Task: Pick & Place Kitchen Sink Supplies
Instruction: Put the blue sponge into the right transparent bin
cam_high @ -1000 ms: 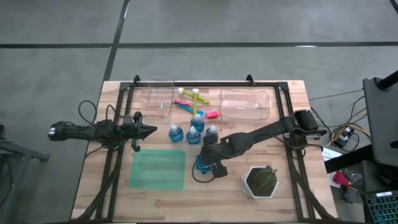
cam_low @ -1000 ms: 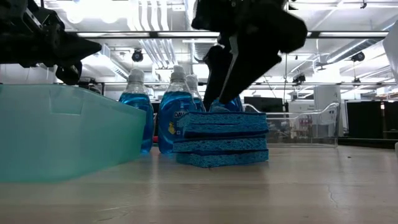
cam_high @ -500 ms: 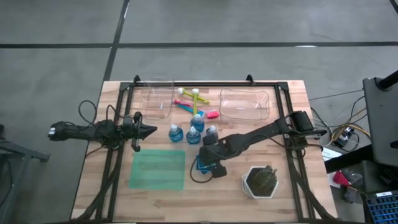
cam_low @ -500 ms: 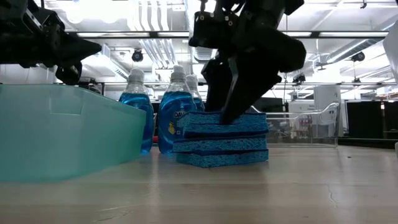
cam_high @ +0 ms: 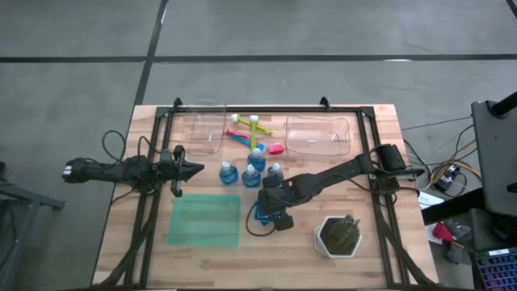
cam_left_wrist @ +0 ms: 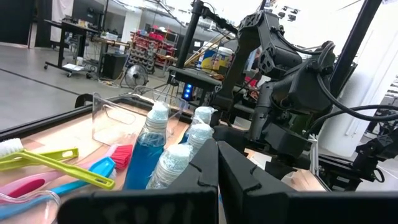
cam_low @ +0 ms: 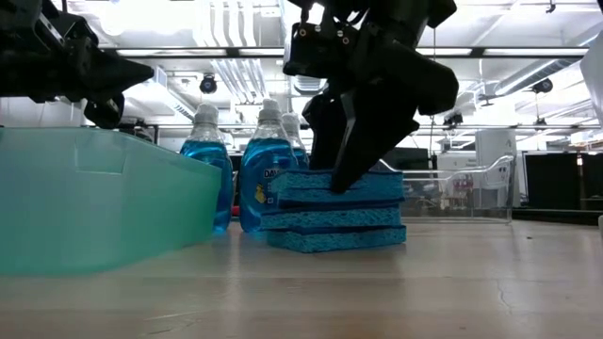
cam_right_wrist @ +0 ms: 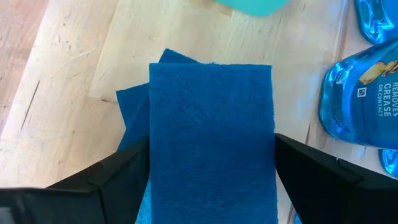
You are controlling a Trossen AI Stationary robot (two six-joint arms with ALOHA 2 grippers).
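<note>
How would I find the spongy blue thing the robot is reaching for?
Start at the green bin on the wooden table; just beside it, toward the white plant pot, the right gripper hangs open over a stack of blue sponges. The top sponge is flat, rectangular and fuzzy-looking, unlike the rounded clear bottles of blue liquid behind it.

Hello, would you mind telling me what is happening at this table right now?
The right gripper is down over the sponge stack, its open fingers straddling the top sponge without gripping it. The bottles stand just behind the stack. The left gripper is shut and empty, above the table's left side.
</note>
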